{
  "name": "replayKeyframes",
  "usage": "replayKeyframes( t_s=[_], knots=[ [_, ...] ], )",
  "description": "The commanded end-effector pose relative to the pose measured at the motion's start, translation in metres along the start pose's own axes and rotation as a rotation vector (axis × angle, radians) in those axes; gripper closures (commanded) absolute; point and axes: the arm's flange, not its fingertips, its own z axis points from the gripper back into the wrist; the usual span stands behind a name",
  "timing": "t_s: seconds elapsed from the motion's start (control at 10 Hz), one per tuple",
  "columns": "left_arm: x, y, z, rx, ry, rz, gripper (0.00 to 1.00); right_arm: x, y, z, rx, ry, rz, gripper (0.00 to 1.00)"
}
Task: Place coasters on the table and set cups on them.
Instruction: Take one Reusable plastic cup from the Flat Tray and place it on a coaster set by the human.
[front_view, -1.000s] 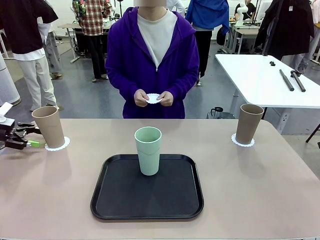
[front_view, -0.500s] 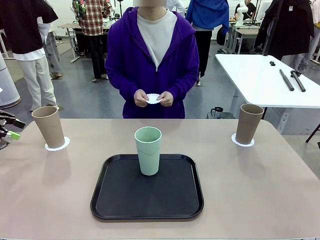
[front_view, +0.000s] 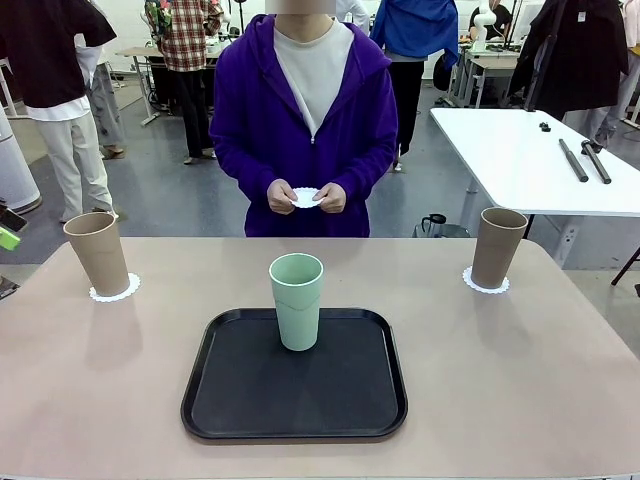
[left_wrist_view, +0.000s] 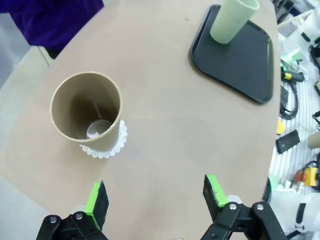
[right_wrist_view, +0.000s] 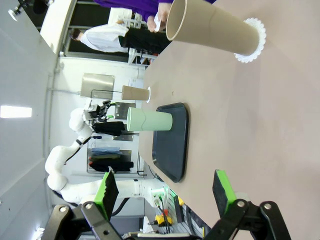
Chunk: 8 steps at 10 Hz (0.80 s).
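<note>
Your left pincer (left_wrist_view: 155, 194) and right pincer (right_wrist_view: 165, 187) stand apart and empty, while the mint green cup (front_view: 297, 300), upright on the black tray (front_view: 230, 400), looks light, rigid and smooth-walled, so grip it squarely across the middle of its wall.

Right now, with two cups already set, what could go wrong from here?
The third coaster is in the person's hands, not on the table; moving the mint green cup now could leave it without one.
That cup is tall and tapered on the tray; an off-centre grip might tip it.
The open left pincer hangs near the left tan cup; a swing could knock it.
</note>
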Motion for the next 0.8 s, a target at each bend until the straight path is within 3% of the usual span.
replayKeyframes(
  t_s=[0.0,0.4,0.7],
  knots=[
    [0.023,-0.03,0.005,0.043,0.133,-0.003,0.0,-0.001,0.0,0.001,0.004,-0.004,0.001,0.0],
    [0.052,-0.057,0.004,0.156,0.252,-0.011,0.0,-0.001,0.0,0.001,0.004,-0.004,0.001,0.0],
    [0.054,-0.052,0.013,0.127,0.213,-0.039,0.0,-0.001,0.0,0.001,0.004,-0.004,0.001,0.0]
  ],
)
